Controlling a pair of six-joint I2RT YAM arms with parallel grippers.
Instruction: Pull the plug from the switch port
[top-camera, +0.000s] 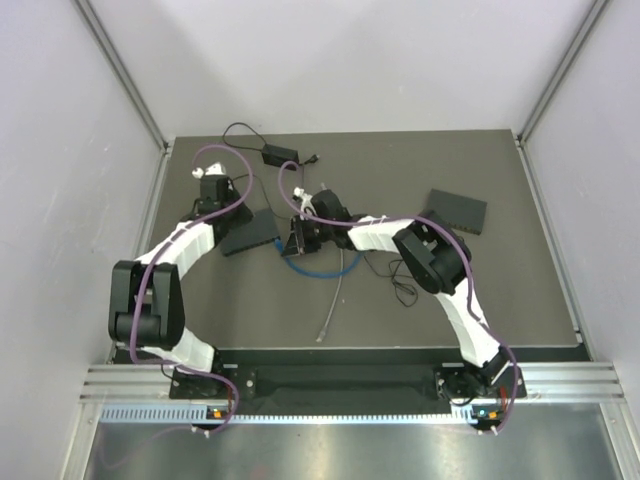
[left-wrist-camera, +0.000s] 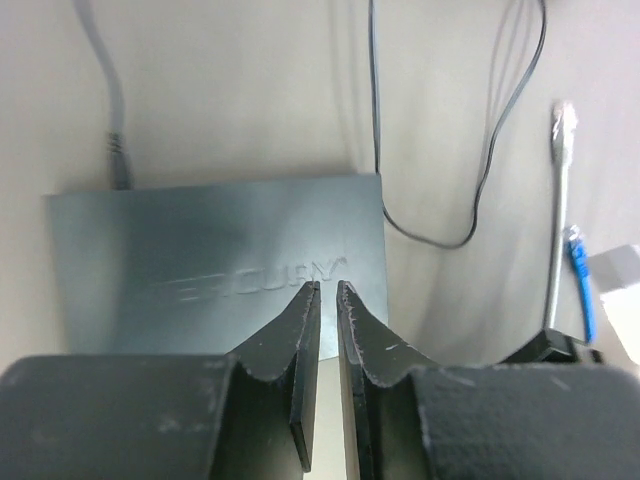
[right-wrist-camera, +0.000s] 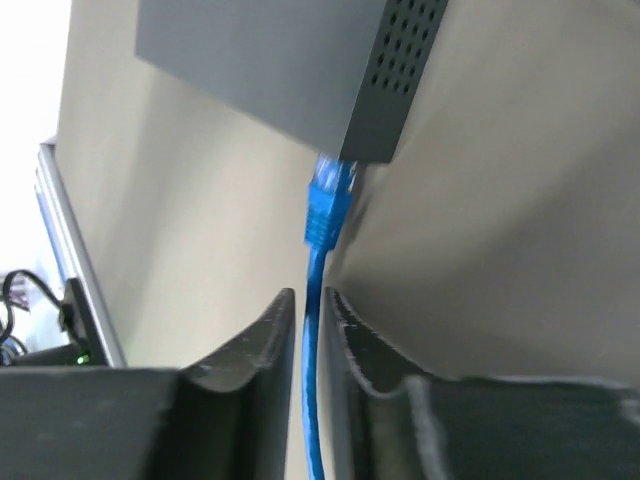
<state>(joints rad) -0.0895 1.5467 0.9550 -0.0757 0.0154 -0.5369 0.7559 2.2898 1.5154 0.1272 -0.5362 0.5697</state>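
R wrist cam best shows blue plug (right-wrist-camera: 328, 200) in switch (right-wrist-camera: 280, 60) port, right gripper (right-wrist-camera: 310, 300) pinching blue cable (right-wrist-camera: 312, 400); overhead, it looks small; left gripper (left-wrist-camera: 328, 290) closed, empty; grey cable (top-camera: 335, 295) nearby.

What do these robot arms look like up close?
The left arm and right arm have white segments and chunky black joints; a purple cable trails along each. The left gripper and right gripper have dark, scuffed, tapered fingers.

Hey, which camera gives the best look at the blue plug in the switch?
Right wrist: the blue plug sits in the switch port, close up. Top external shows it only small; left wrist shows the switch's top.
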